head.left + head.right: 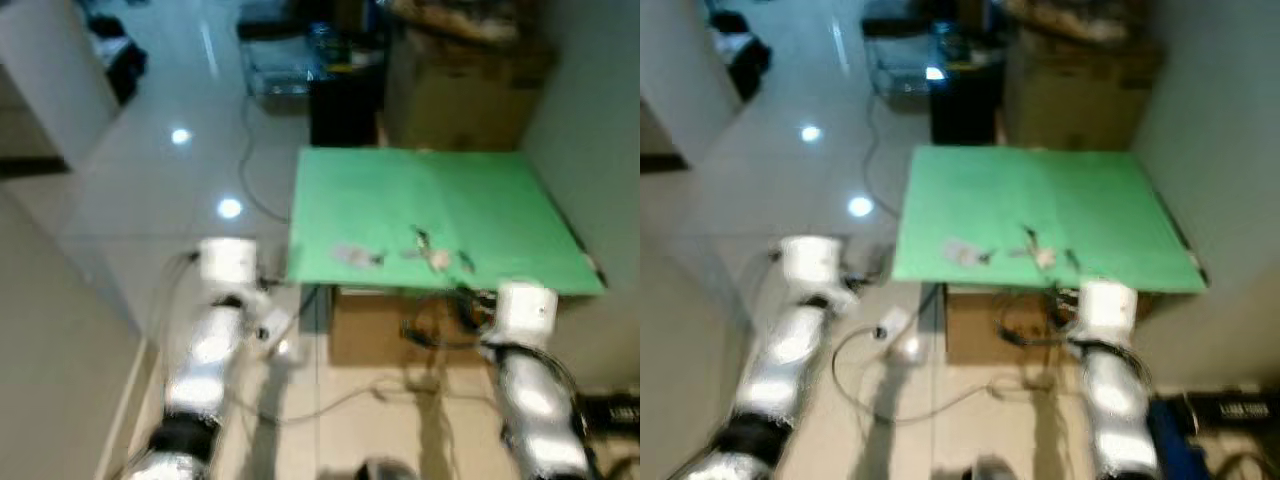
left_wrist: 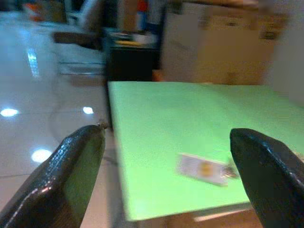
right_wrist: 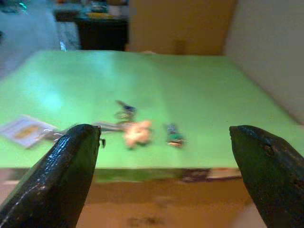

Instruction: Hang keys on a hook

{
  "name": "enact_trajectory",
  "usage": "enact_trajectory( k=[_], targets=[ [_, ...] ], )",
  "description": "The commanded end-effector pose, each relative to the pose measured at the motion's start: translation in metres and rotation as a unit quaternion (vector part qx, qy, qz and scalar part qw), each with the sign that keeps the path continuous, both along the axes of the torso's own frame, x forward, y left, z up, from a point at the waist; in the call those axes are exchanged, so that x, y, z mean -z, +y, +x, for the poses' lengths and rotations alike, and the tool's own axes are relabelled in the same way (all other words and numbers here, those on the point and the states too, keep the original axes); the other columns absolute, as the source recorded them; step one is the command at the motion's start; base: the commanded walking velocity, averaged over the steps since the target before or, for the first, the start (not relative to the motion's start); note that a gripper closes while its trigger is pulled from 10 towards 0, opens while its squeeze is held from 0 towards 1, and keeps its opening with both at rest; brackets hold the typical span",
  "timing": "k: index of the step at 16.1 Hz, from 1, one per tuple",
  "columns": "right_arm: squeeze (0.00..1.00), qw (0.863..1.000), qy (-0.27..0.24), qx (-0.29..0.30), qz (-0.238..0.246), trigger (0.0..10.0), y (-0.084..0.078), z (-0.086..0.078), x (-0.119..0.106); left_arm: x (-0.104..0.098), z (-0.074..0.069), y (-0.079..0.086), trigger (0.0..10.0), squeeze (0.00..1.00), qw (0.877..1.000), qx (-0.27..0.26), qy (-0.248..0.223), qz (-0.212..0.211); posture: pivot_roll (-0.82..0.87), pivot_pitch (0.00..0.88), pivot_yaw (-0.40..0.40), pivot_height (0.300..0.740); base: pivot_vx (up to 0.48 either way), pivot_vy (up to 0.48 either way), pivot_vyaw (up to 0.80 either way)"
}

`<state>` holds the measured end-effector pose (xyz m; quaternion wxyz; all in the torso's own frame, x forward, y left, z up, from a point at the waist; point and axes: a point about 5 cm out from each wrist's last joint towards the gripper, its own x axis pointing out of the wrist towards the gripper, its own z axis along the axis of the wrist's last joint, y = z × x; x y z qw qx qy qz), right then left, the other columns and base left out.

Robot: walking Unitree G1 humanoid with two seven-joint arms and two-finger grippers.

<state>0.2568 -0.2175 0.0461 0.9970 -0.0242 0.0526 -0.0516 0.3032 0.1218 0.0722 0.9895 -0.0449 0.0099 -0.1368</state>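
Both arms reach forward, fingers (image 3: 57, 175) spread wide, toward apparently keys (image 3: 135, 130) on green table (image 1: 480, 200).

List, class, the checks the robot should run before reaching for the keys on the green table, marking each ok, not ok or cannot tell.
1. Keys lie on the green table, near its front edge: ok.
2. Right gripper open, facing the keys: ok.
3. Left gripper open, facing a white tag: ok.
4. Either gripper over the table: not ok, both short of its edge.
5. Hook located: cannot tell.
6. Picture sharpness: not ok, blurred.
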Motion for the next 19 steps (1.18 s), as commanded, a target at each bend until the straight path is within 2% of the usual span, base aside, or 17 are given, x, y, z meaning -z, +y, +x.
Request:
enact_trajectory(
  k=[1, 6, 10, 12, 13, 15, 19],
  targets=[
    [0.0, 1.0, -0.005, -0.012, 0.01, 10.0, 0.007, 0.002, -0.002, 0.006, -0.003, 0.015, 10.0, 0.0, 1.0, -0.021, 0.014, 0.013, -0.21, 0.026, 0.015, 0.74, 0.0, 0.0, -0.66],
    [0.0, 1.0, -0.003, -0.021, -0.003, 10.0, 0.009, 0.004, -0.003, 0.006, -0.003, 0.007, 10.0, 0.0, 1.0, -0.015, 0.009, 0.016, -0.21, 0.031, 0.011, 0.74, 0.0, 0.0, -0.28],
    [0.0, 1.0, -0.001, -0.023, 0.001, 10.0, 0.011, 0.003, -0.001, 0.007, -0.004, 0.011, 10.0, 0.0, 1.0, -0.025, 0.012, 0.007, -0.21, 0.039, 0.016, 0.74, 0.0, 0.0, -0.75],
    [0.0, 0.999, -0.008, -0.033, 0.006, 10.0, 0.011, 0.004, -0.002, 0.004, -0.002, 0.015, 10.0, 0.0, 0.999, -0.044, 0.004, 0.005, -0.22, 0.045, 0.016, 0.74, 0.0, 0.0, 0.0],
    [0.0, 0.999, -0.009, -0.033, 0.002, 10.0, 0.011, 0.004, -0.002, 0.0, -0.001, 0.017, 10.0, 0.0, 0.999, -0.049, -0.004, -0.013, -0.22, 0.046, 0.014, 0.74, 0.469, 0.0, 0.0],
    [0.0, 0.999, -0.01, -0.032, 0.0, 10.0, 0.01, 0.004, -0.003, -0.002, 0.0, 0.016, 10.0, 0.0, 0.999, -0.047, -0.009, -0.004, -0.22, 0.046, 0.012, 0.74, 0.465, 0.0, 0.0],
    [0.0, 0.999, -0.01, -0.032, -0.003, 10.0, 0.008, 0.005, -0.004, 0.001, -0.003, 0.006, 10.0, 0.0, 1.0, -0.013, -0.002, -0.015, -0.22, 0.05, 0.01, 0.74, 0.465, 0.0, 0.0]
  ],
)
